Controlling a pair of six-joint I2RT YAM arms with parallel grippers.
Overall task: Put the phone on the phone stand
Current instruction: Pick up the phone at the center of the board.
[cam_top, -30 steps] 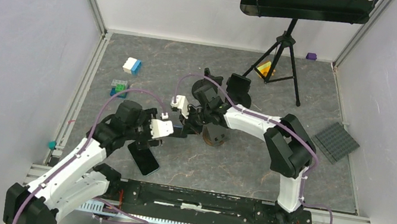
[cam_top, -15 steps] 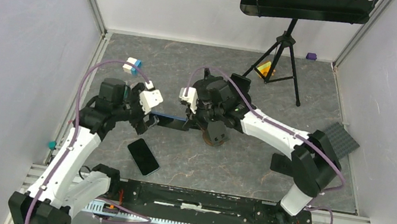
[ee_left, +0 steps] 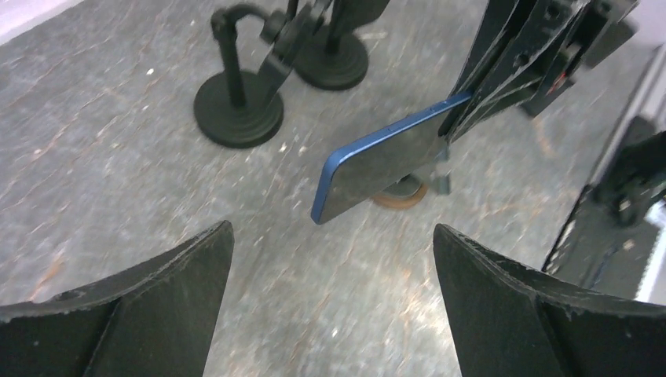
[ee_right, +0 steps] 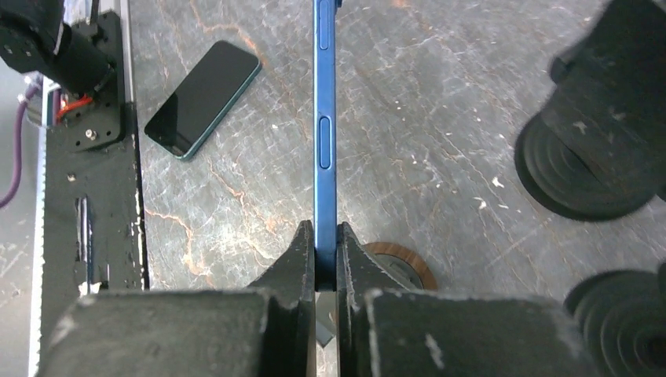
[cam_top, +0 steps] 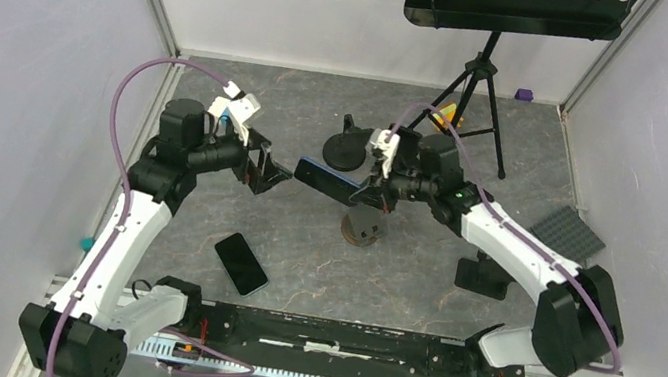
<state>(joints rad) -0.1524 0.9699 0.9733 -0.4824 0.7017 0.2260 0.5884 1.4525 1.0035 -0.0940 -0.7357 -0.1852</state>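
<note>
My right gripper (ee_right: 325, 232) is shut on one end of a blue phone (ee_right: 324, 133), which sticks out edge-on above the table. In the top view the blue phone (cam_top: 326, 179) hangs level between both arms, over a phone stand (cam_top: 362, 228) with a wooden-ringed base. My left gripper (cam_top: 267, 170) is wide open just left of the phone's free end and does not touch it. Its wrist view shows the left gripper (ee_left: 331, 228) with nothing between the fingers and the blue phone (ee_left: 385, 161) ahead.
A second, dark phone (cam_top: 241, 263) lies flat near the front rail. Two black round-based stands (ee_left: 238, 118) (ee_left: 334, 67) stand behind the phone. A tripod music stand (cam_top: 474, 79), coloured blocks (cam_top: 222, 110) and a grey baseplate (cam_top: 565, 238) are further off.
My left gripper has drawn back up and to the left and opened wider. The right gripper has swung right with the blue phone, which is now clear of the left fingers.
</note>
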